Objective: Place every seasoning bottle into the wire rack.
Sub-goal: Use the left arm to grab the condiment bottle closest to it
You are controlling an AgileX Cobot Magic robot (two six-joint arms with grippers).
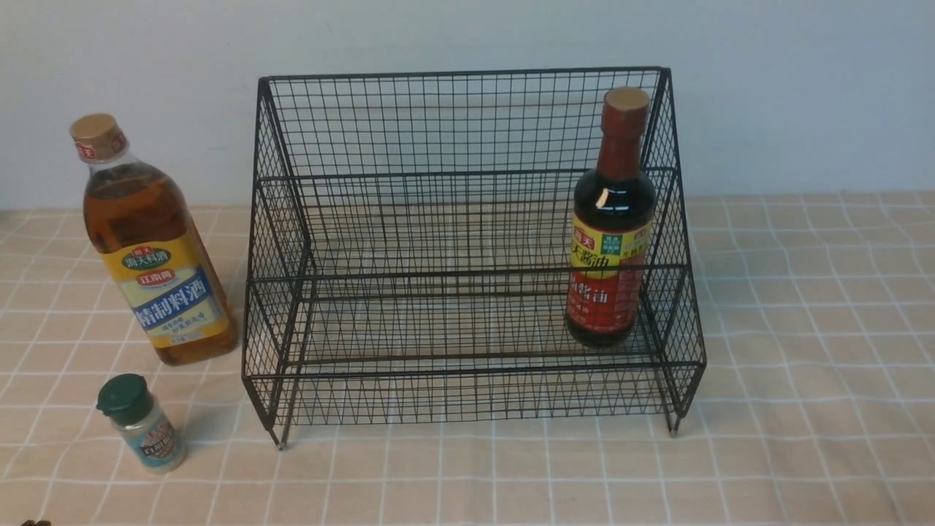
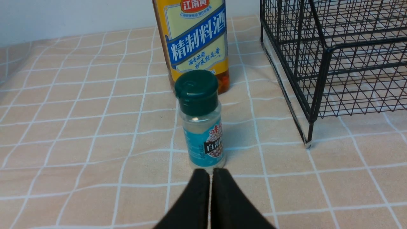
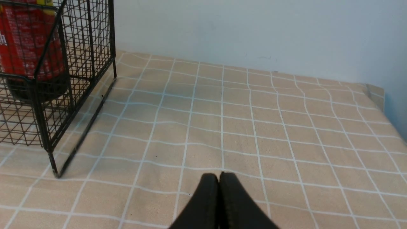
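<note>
Standing by the table, I'd worry most for the little green-capped shaker (image 2: 203,121): the left gripper (image 2: 210,173) sits just short of it, jaws pressed together and holding nothing, so nudging forward like that would likely tip it against the amber bottle (image 1: 150,241) right behind. Both stand on the checked cloth (image 1: 803,365) left of the wire rack (image 1: 467,175), while the dark sauce bottle (image 1: 612,219) is already upright inside at the right end. The right gripper (image 3: 219,178), likewise clamped closed and empty, hangs over the cloth beside the rack's right side.
</note>
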